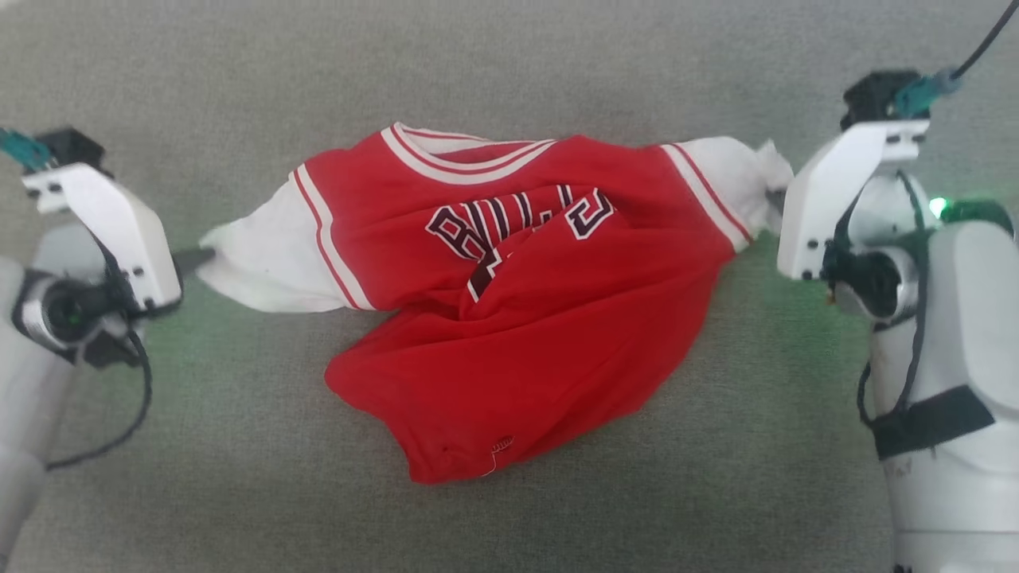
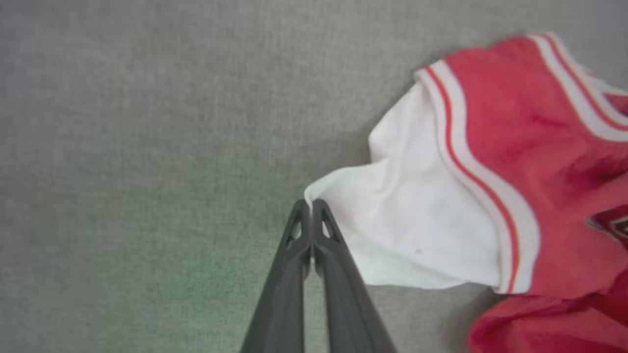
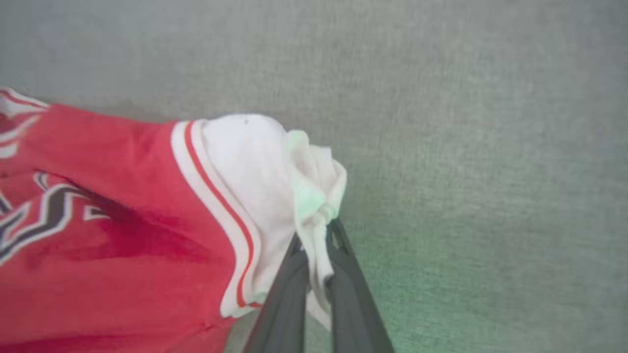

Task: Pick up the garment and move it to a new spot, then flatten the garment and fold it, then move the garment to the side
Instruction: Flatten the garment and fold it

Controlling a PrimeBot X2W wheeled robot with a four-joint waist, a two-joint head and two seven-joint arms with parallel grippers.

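**A:** Position of the garment (image 1: 517,318)?

**B:** Head view: centre of the grey cloth surface (image 1: 239,493), crumpled. Collar (image 1: 466,159) at 12 o'clock and hem (image 1: 478,454) at 6. The lower body is twisted up over part of the lettering (image 1: 517,227). Left sleeve (image 2: 407,235) points to 9 o'clock, right sleeve (image 3: 250,176) to 3.

**A:** Grippers?

**B:** Left gripper (image 2: 310,206): fingers pressed together, with only the very tip of the left sleeve between them, a thin pinch. Right gripper (image 3: 319,235): fingers closed on a bunched wad of the right sleeve's cuff, with cloth spilling over both sides. That one looks like the fuller bite.

**A:** Step in hand?

**B:** My reading is the first one, the pick-up. Both grasps are made, and the sleeve ends are already lifted, with the body still on the surface. It is far from flat, so flattening and folding are ahead.

**A:** What does the next move call for?

**B:** Probably both arms rising together, level, with the sleeves held apart toward 9 and 3 so the body hangs free and untwists. The main risk I see is the left pinch: an uneven pull or a jerk could slip that corner out. Keep the tension gentle and equal, then carry the garment to the new spot.
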